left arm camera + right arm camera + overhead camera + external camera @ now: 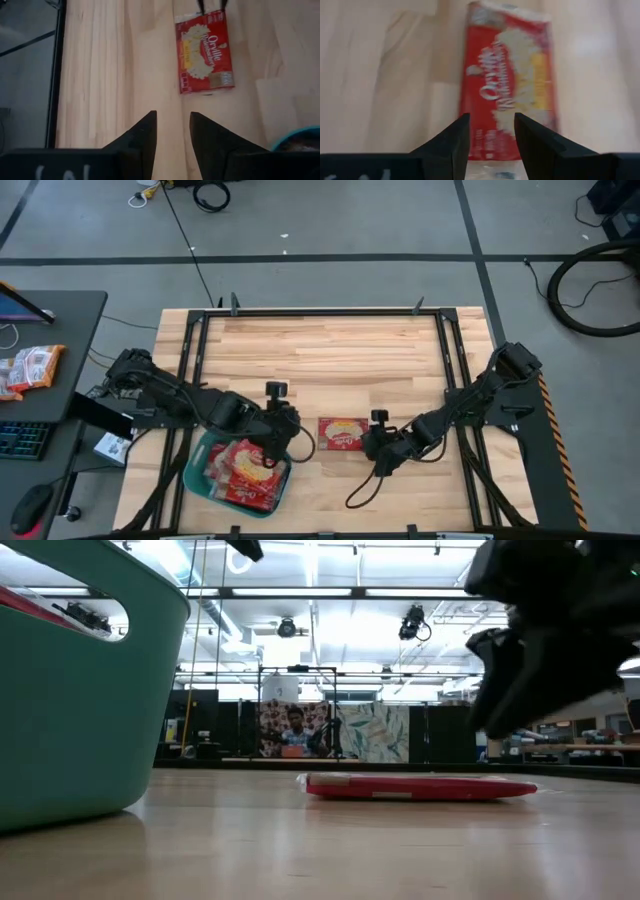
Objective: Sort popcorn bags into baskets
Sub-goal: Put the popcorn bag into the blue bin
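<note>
One popcorn bag [340, 433] [420, 787], red with a cream centre panel, lies flat on the wood near the table's middle. The teal basket [197, 480] [70, 690] stands at the near left and holds several more red bags [243, 470]. My left gripper [285, 435] [172, 117] hovers open over the basket's far right corner, with nothing between its fingers; the lone bag [205, 52] lies ahead of it. My right gripper [375, 445] [491, 117] is open just right of the lone bag [507, 85], its fingers slanting down toward the bag's near end.
A black frame [190, 360] borders the table. A dark cable [365, 485] loops in the air near the right gripper. Bare wood [330, 350] spreads over the far half. Orange-and-white packets [30, 368] lie on a side desk at left. A person [293, 730] sits far behind.
</note>
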Controlling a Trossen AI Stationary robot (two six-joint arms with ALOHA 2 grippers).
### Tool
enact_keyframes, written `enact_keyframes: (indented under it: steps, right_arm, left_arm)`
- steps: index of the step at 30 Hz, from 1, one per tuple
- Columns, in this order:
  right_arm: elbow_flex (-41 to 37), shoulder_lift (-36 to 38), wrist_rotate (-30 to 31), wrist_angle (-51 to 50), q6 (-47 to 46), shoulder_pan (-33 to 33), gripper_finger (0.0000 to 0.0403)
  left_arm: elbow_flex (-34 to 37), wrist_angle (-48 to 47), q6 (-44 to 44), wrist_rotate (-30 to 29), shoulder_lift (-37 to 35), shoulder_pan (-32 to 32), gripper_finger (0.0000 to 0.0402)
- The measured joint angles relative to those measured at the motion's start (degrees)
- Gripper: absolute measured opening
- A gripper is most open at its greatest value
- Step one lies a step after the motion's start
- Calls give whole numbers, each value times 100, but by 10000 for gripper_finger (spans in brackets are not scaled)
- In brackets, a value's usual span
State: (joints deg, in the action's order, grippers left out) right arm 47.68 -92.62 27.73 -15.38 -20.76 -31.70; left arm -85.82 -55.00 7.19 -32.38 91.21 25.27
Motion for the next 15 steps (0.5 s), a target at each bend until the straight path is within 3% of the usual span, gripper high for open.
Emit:
enact_keyframes:
  steps: [4, 10, 15]
  right_arm:
    - [13, -358, -163, 284, 261, -139, 158]
    - [268, -973, 440, 685, 709, -221, 158]
    - [633, -1413, 597, 723, 1091, -154, 158]
  left_arm:
    - [6, 50, -171, 20, 82, -229, 121]
    - [8, 341, -366, -52, 213, -520, 121]
    - [2, 228, -256, -59, 233, -686, 121]
